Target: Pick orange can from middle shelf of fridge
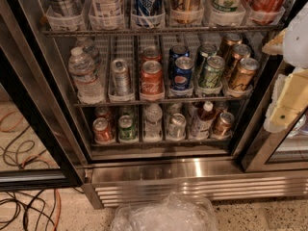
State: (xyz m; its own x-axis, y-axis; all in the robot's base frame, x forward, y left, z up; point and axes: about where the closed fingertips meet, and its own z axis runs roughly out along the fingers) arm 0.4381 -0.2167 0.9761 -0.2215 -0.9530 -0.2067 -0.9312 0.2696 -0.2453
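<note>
The fridge (192,171) stands open in front of me. Its middle shelf (166,100) is a grey wire rack with clear lane trays. Three copper-orange cans stand in its rightmost lane: the front orange can (243,73), one behind it (238,54) and one at the back (229,41). Left of them are green cans (211,71), blue Pepsi cans (182,73) and red Coca-Cola cans (151,77). My gripper (288,97), white and cream, is at the right edge of the view, to the right of the orange cans and outside the shelf, not touching them.
Water bottles (85,75) and a silver can (120,76) fill the shelf's left lanes. Tall cans (147,1) stand on the rack above, small cans and bottles (175,125) below. An open glass door (33,129) is at left, cables (19,201) and a clear plastic container (163,215) on the floor.
</note>
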